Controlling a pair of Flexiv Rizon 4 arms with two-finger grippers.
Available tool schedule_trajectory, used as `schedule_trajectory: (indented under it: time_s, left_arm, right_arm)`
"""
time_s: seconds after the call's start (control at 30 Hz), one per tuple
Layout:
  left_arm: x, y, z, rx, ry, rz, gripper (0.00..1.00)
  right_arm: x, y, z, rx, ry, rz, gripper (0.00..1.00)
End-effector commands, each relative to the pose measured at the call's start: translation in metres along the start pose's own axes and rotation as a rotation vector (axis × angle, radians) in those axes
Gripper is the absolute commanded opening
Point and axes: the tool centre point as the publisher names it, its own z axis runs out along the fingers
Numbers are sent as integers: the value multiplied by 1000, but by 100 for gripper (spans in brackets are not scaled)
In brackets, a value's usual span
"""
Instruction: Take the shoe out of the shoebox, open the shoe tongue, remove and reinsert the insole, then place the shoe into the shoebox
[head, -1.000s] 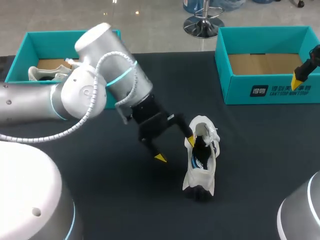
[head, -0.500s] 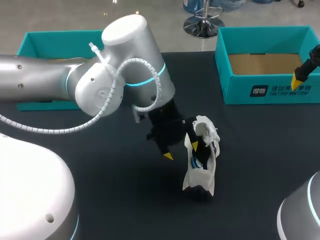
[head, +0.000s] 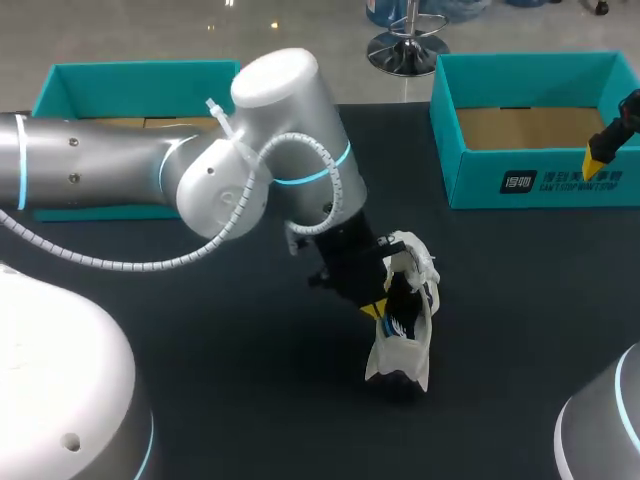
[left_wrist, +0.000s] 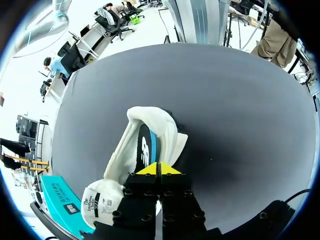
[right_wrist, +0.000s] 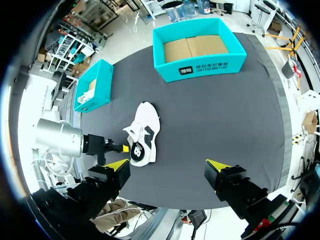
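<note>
Only from our right wrist do we see something white inside the left box (right_wrist: 95, 104); left gripper (left_wrist: 159, 168) pinched together, right gripper (right_wrist: 167, 165) apart.

white shoe (head: 400, 352), teal shoebox (head: 560, 182), black table (head: 520, 330)

On our black cloth-covered table (head: 230, 400) a white low-top sneaker (head: 402, 330) lies a little right of the middle, lengthwise from near to far. Two open teal cardboard shoeboxes stand at the far edge, one (head: 130, 75) at the left corner and one (head: 520, 180) at the right. Our left arm crosses in front of the left box, and our left gripper (head: 378, 308) meets the sneaker's left side at its opening. Our right gripper (head: 598, 160) hangs by the right box's right end, well apart from the sneaker.
</note>
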Motion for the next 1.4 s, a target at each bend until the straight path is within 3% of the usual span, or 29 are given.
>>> schedule_trajectory:
  time_s: [0.03, 0.27, 0.67, 1.07, 1.4]
  left_arm:
    - [-13, 0, 12, 0, 20, 9, 0]
    - [-15, -6, 16, -1, 36, 30, 0]
    - [-2, -9, 31, -6, 96, 53, 0]
    - [-12, -10, 3, -27, 55, 58, 0]
    - [-5, -16, 4, -28, 82, 76, 0]
  right_arm:
    - [1, 3, 0, 7, -3, 0, 100]
    - [1, 3, 0, 7, -3, 0, 100]
    - [1, 3, 0, 7, -3, 0, 100]
    - [1, 3, 0, 7, -3, 0, 100]
    - [1, 3, 0, 7, -3, 0, 100]
